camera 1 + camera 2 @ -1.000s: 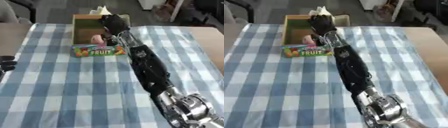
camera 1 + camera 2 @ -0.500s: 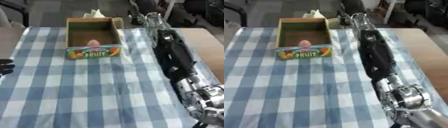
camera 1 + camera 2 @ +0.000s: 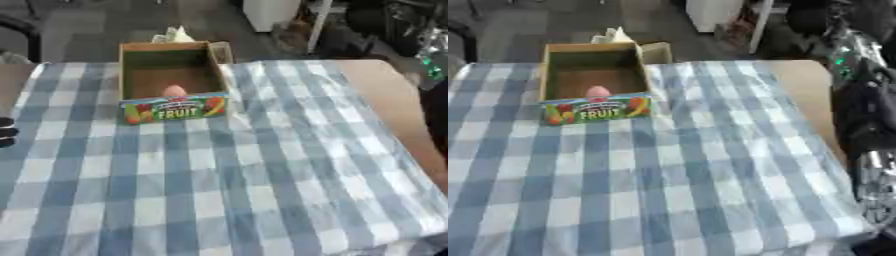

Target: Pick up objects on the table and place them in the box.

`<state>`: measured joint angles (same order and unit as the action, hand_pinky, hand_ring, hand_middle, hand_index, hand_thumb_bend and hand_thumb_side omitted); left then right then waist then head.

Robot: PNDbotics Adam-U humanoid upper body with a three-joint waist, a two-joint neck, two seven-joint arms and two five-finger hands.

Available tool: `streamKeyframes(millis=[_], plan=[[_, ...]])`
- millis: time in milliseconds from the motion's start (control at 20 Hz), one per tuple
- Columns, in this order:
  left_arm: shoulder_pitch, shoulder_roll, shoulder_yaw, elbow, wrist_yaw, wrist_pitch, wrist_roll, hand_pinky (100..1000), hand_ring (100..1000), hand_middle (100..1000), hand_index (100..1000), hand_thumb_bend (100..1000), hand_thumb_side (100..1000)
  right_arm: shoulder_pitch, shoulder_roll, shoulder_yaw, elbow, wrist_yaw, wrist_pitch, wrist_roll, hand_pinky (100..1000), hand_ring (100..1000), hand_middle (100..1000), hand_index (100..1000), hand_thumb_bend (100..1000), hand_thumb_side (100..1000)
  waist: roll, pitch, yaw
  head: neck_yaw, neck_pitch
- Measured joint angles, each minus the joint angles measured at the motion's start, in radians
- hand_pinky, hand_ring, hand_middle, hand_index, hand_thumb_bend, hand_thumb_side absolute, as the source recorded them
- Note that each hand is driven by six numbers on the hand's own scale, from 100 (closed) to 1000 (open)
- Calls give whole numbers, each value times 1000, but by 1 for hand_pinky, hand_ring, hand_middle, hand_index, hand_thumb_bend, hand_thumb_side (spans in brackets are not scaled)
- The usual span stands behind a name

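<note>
A cardboard box (image 3: 131,70) with a colourful FRUIT label (image 3: 175,109) on its front wall stands at the far middle of the checked table. A small pink rounded object (image 3: 175,91) lies inside it, against the front wall. My right arm (image 3: 859,100) runs up the right edge of the right eye view, well clear of the box. Its hand end blurs into the dark background at the top right. The dark fingers of my left hand (image 3: 4,132) poke in straight at the left edge, holding nothing.
A blue and white checked cloth (image 3: 219,190) covers the table, with bare brown tabletop (image 3: 385,95) at the far right. Something pale (image 3: 178,35) sticks up behind the box. Dark furniture stands beyond the far edge.
My right arm has drawn back from over the box to the right edge. The pink object stays in the box. The whole picture has shifted with the camera.
</note>
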<state>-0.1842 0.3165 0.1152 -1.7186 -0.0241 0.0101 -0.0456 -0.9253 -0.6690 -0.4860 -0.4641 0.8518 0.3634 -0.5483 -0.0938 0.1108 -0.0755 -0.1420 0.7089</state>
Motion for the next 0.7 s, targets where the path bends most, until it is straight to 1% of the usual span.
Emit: streamKeyframes(millis=[50,100,150,250,350,400,450,500,550,650,700], plan=[[2,4,4,0,-2,0,4,782,740,701,707,100,794,31,-28,11,51,-118,-13,-72,656,857,656,701,100,252,-5,-2,-9,0,2],[6,10,8,0,-3,0,8,782,740,701,707,100,791,64,-55,34,115,-244,-42,-143,654,857,650,699,100,202,-10,-3,-20,-1,2],[9,14,11,0,-4,1,13,782,740,701,707,100,791,99,-82,73,194,-377,-88,-205,652,856,649,698,100,204,-15,-3,-29,-3,3],[10,20,16,0,-7,2,18,782,740,701,707,100,791,166,-121,186,339,-646,-204,-291,652,856,649,698,100,204,-21,-4,-36,-9,3],[10,25,17,0,-10,1,21,782,740,701,707,100,791,203,-139,297,417,-871,-308,-331,652,856,649,698,100,204,-21,-4,-35,-14,3],[10,27,17,0,-11,1,22,781,740,701,707,100,782,212,-141,341,437,-952,-344,-341,617,809,602,672,100,200,-22,-4,-35,-16,3],[10,27,19,0,-12,1,23,780,740,701,707,100,781,218,-142,373,448,-1016,-371,-348,615,806,599,674,100,199,-22,-2,-36,-17,2],[10,28,26,-1,-12,1,27,780,740,701,707,100,778,227,-141,391,452,-1064,-386,-351,615,803,601,680,100,194,-21,2,-45,-18,1],[10,30,35,-1,-13,1,34,780,740,701,707,100,776,241,-137,397,455,-1101,-393,-353,617,801,603,685,100,191,-18,9,-64,-14,-3],[10,36,50,-3,-13,0,50,780,741,701,707,100,772,290,-118,386,463,-1154,-390,-355,623,799,613,699,100,186,-6,17,-103,-5,-12],[10,37,56,-6,-13,-1,58,779,741,701,707,100,769,315,-104,372,465,-1174,-382,-356,628,798,620,708,100,185,1,19,-107,-2,-17]])
